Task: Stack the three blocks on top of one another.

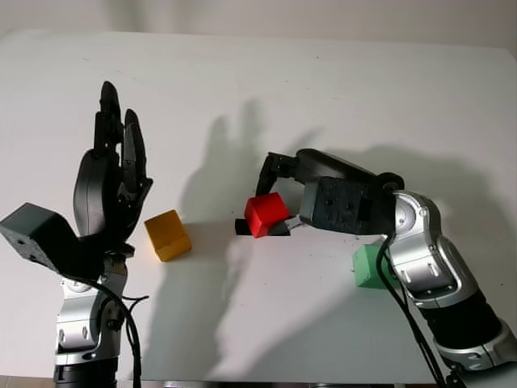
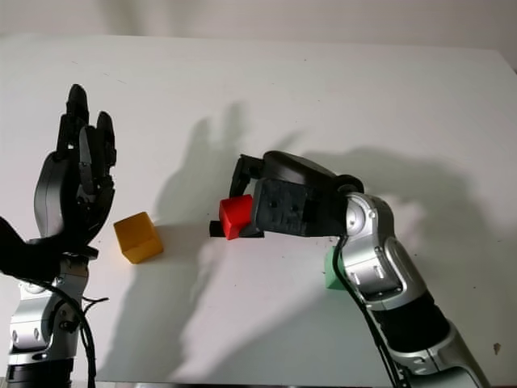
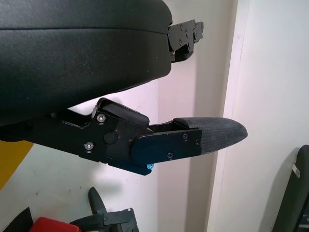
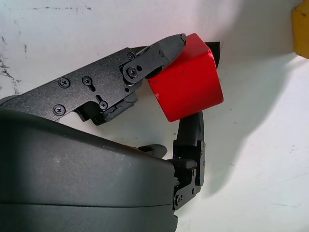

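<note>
- Gripping item: red block [image 1: 266, 213], held by the right hand [image 1: 279, 202] near the middle of the white table [image 1: 323, 97]; fingers closed on it from opposite sides, one fingertip [image 4: 166, 48] on an upper corner, another finger [image 4: 190, 133] against the lower face
- Red block attitude: tilted in the grasp; whether it is clear of the table or touching it cannot be told
- Yellow block [image 1: 167, 234]: on the table to the robot's left of the red block, apart from it, nothing on top
- Green block [image 1: 370, 266]: on the table to the robot's right, just beside the right forearm and partly hidden behind it
- Left hand [image 1: 109, 182]: raised upright over the left side of the table, just beside the yellow block, open, holding nothing
- Deciding relation: yellow block lies to the left of the held red block, with bare table between them; green block lies behind the wrist, toward the robot
- Judgement: stack not yet begun, all three blocks separate; red looks the likely base, since the right hand already has it low over the table
- Risk, as a judgement: the tilted hold may set the red block down askew
</note>
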### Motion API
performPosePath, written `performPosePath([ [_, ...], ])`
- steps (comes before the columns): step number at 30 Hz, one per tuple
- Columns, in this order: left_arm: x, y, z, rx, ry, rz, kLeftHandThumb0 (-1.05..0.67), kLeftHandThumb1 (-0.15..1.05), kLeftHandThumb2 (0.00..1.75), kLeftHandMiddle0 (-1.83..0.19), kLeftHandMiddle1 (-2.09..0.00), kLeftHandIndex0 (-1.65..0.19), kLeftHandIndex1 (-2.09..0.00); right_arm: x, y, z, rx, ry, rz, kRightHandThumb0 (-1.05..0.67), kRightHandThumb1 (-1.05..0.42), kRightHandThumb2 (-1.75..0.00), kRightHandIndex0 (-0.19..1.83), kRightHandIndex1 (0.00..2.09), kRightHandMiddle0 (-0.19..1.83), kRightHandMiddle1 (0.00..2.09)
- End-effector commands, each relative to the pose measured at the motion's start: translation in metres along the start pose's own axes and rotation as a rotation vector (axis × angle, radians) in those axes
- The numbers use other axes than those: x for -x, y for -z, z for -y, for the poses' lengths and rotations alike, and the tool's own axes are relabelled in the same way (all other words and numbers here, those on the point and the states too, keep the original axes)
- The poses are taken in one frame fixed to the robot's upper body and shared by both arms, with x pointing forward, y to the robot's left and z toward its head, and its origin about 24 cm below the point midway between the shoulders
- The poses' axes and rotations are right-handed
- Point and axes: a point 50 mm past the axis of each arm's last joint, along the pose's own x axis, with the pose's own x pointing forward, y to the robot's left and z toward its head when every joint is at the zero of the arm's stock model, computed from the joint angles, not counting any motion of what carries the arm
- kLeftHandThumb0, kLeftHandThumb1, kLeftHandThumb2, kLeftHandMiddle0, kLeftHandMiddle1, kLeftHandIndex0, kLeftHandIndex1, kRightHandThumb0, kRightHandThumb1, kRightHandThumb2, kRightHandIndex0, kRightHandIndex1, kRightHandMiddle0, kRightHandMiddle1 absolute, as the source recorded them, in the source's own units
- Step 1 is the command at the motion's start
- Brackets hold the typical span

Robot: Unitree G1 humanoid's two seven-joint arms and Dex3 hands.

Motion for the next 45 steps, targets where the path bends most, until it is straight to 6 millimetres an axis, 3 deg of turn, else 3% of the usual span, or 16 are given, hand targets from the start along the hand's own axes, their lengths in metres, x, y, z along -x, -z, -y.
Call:
performPosePath([
  [1, 0.002, -0.002, -0.002, -0.009, -0.002, 0.008, -0.77, 1.05, 0.52, 0.19, 0.0, 0.19, 0.0, 0.003, -0.002, 0.0, 0.017, 0.002, 0.03, -0.46, -1.02, -0.05, 0.34, 0.04, 0.31, 1.81],
  [5, 0.003, -0.001, -0.002, -0.014, -0.008, 0.004, -0.77, 1.05, 0.5, 0.19, 0.0, 0.19, 0.0, 0.007, -0.005, -0.001, 0.04, -0.02, 0.078, -0.51, -0.98, -0.05, 0.28, 0.02, 0.22, 1.41],
  [10, 0.003, 0.0, -0.002, -0.013, -0.008, 0.004, -0.77, 1.05, 0.5, 0.19, 0.0, 0.19, 0.0, 0.01, -0.003, -0.001, 0.042, -0.054, 0.114, -0.55, -0.92, -0.05, 0.09, 0.02, 0.14, 0.63],
  [16, 0.004, 0.002, -0.001, -0.019, 0.003, -0.004, -0.76, 1.05, 0.52, 0.19, 0.0, 0.19, 0.0, 0.012, -0.004, 0.002, 0.076, -0.087, 0.121, -0.58, -0.89, -0.05, -0.1, 0.01, 0.06, 0.21],
  [26, 0.005, 0.003, -0.003, -0.024, -0.003, -0.005, -0.75, 1.05, 0.53, 0.19, 0.0, 0.19, 0.0, 0.015, -0.002, 0.007, 0.143, -0.069, 0.105, -0.68, -0.91, -0.06, -0.19, 0.0, -0.06, 0.07],
  [30, 0.005, 0.003, -0.003, -0.029, -0.003, -0.005, -0.75, 1.05, 0.53, 0.19, 0.0, 0.19, 0.0, 0.021, -0.001, 0.017, 0.076, -0.038, 0.129, -0.69, -0.92, -0.06, -0.19, 0.0, -0.08, 0.06],
  [37, 0.008, -0.003, -0.009, -0.032, -0.03, 0.005, -0.75, 1.05, 0.51, 0.18, -0.02, 0.19, -0.01, 0.037, 0.024, 0.051, -0.366, 0.35, 0.199, -0.64, -1.04, -0.11, -0.08, 0.07, -0.05, 0.07],
  [41, 0.01, -0.004, -0.014, -0.039, -0.029, 0.0, -0.75, 1.05, 0.5, 0.19, -0.02, 0.19, -0.01, 0.047, 0.05, 0.06, -0.564, 0.506, 0.158, -0.75, -1.05, -0.34, -0.1, 0.05, -0.06, 0.06],
  [45, 0.011, -0.005, -0.016, -0.043, -0.022, -0.006, -0.75, 1.05, 0.48, 0.19, -0.03, 0.19, -0.02, 0.055, 0.078, 0.053, -0.798, 0.53, 0.147, -0.68, -1.05, -0.5, -0.19, 0.0, -0.18, 0.01],
])
